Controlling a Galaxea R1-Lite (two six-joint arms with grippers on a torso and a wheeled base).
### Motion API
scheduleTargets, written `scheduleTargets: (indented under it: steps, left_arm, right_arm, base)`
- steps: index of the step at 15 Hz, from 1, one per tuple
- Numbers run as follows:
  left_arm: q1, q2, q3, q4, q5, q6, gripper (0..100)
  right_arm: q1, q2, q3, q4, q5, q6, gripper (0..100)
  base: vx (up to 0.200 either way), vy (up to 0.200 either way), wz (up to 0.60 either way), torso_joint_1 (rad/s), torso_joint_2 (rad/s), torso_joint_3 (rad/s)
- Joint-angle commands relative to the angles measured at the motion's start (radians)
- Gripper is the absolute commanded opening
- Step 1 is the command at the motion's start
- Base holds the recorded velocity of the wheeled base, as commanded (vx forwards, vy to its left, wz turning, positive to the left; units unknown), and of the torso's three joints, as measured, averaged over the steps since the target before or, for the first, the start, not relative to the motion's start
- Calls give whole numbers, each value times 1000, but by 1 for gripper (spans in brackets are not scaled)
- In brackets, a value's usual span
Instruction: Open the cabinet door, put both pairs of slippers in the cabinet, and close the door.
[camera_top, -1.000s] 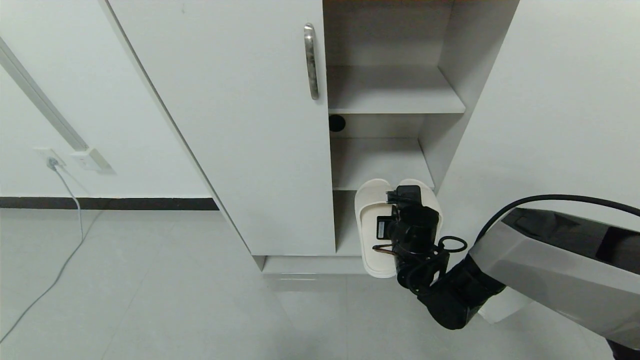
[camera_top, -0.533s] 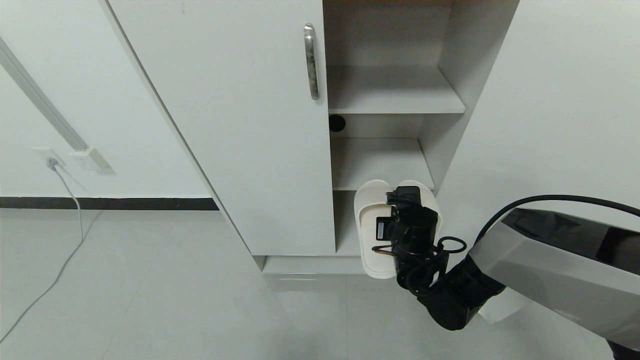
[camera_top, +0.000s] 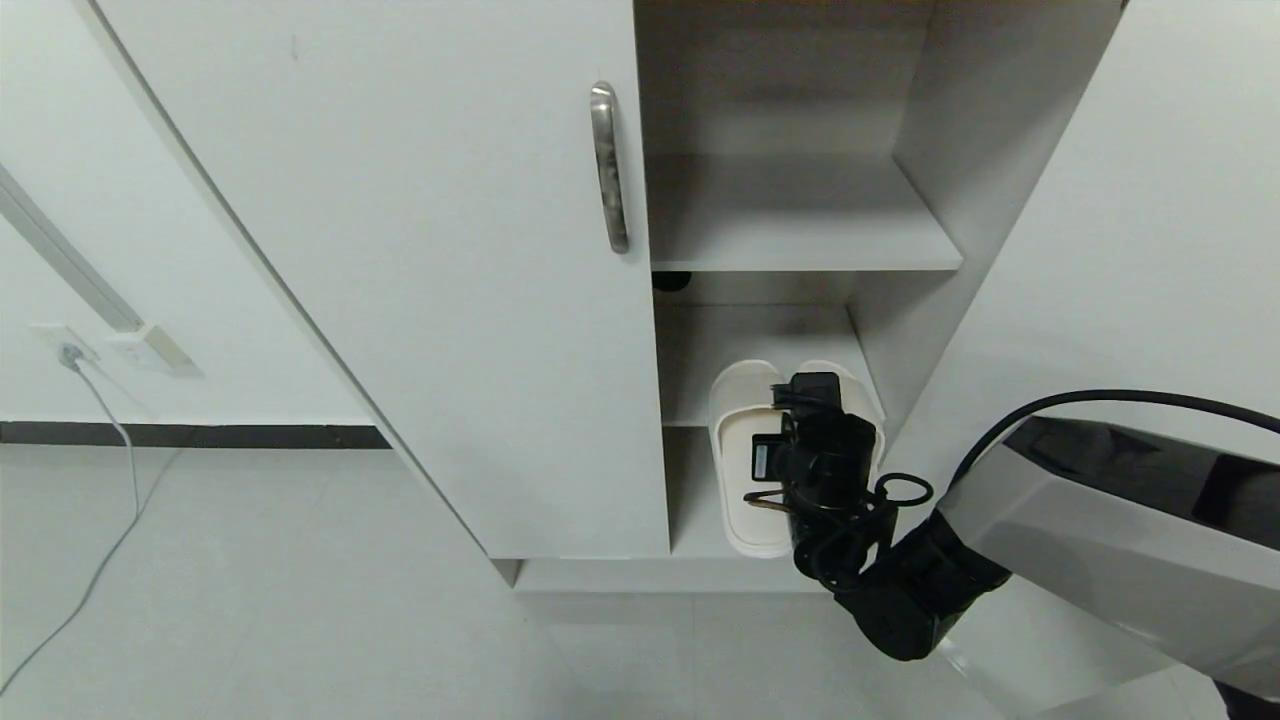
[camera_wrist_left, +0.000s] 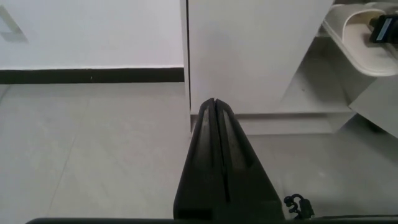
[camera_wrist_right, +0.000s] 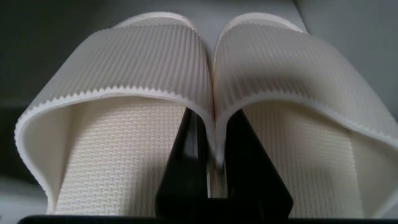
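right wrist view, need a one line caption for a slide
Right gripper shut on the pair of cream slippers, pinching their adjoining inner edges between its two black fingers.

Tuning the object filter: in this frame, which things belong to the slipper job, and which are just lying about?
Job:
- pair of white slippers, pinched in the right claw
- cabinet
- its open door

Lying about:
- left claw, shut, holding nothing
- closed door and its handle
- wall socket
- cable
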Motion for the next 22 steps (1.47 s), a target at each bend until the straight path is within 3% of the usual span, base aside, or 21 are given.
scheduleTargets:
  steps: [1, 8, 17, 22]
  left_arm:
    - [0, 1, 0, 0, 2, 0, 0]
    - [0, 1, 0, 0, 2, -2, 0]
    - [0, 1, 0, 0, 4, -2, 0]
    - [0, 1, 0, 0, 5, 0, 0]
  right_arm:
    - [1, 1, -5, 0, 4, 0, 0]
    - [-56, 54, -216, 166, 88, 3, 0]
    - [-115, 163, -568, 396, 94, 3, 0]
    - [-123, 188, -683, 468, 99, 3, 0]
  base:
    - [200, 0, 0, 2, 2, 2]
    - [0, 0, 0, 0, 0, 0]
    - [0, 0, 0, 0, 0, 0]
    - [0, 0, 0, 0, 0, 0]
